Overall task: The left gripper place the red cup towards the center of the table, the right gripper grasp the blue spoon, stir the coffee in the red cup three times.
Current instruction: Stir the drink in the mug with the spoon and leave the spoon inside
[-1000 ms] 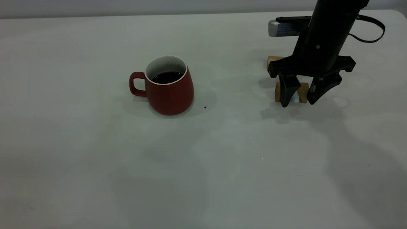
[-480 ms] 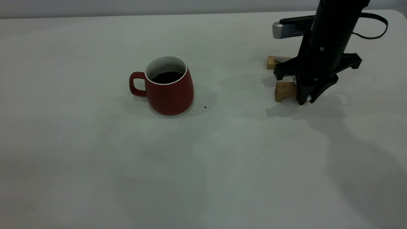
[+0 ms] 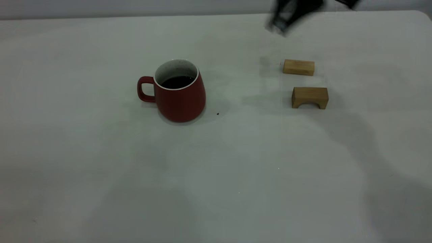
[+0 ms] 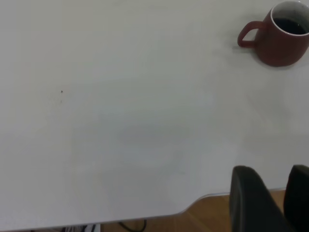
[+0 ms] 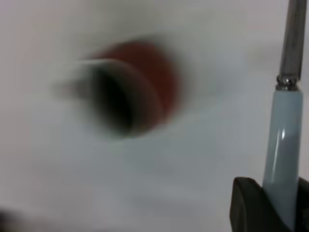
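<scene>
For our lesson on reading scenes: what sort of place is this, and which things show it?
Probably a robot test bench, not a kitchen: a plain table bears only a red cup of coffee and two wooden blocks, with a gripper above.

Lighting: dim, even, from overhead. Shadows: soft and broad on the table (image 3: 101, 168), one to the right of the red cup (image 3: 179, 92). Glare: none. Blur: right gripper (image 3: 290, 13) smeared at the far edge; right wrist view streaks the cup, the blue spoon (image 5: 285, 140) sharper.
</scene>
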Motion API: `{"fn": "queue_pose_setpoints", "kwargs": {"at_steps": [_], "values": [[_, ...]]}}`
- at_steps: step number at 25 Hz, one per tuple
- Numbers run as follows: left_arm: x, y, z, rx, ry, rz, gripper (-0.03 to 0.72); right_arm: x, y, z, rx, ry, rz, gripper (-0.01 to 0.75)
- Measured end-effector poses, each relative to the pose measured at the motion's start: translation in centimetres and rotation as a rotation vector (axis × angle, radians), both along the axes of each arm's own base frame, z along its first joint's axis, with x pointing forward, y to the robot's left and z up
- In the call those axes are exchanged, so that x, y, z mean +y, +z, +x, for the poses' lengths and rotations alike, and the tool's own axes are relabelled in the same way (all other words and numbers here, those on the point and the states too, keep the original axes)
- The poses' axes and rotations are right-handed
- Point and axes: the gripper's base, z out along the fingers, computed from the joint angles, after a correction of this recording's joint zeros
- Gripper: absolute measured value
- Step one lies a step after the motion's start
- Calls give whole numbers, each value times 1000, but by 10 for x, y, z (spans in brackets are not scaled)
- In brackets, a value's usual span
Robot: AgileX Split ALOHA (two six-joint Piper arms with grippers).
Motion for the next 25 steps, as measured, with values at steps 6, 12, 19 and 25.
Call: {"fn": "queue_pose_setpoints", "kwargs": {"at_steps": [6,12,19,25], "values": [[0,0,0,0,0,0,245,46,29,-1,343,-403,547,149],[0,0,0,0,0,0,245,87,37,-9,669,-630,824,149],[0,0,0,0,0,0,245,92,30,-7,800,-724,867,149],[0,0,0,0,0,0,245,95,-9,-3,989,-858,840,149]]}}
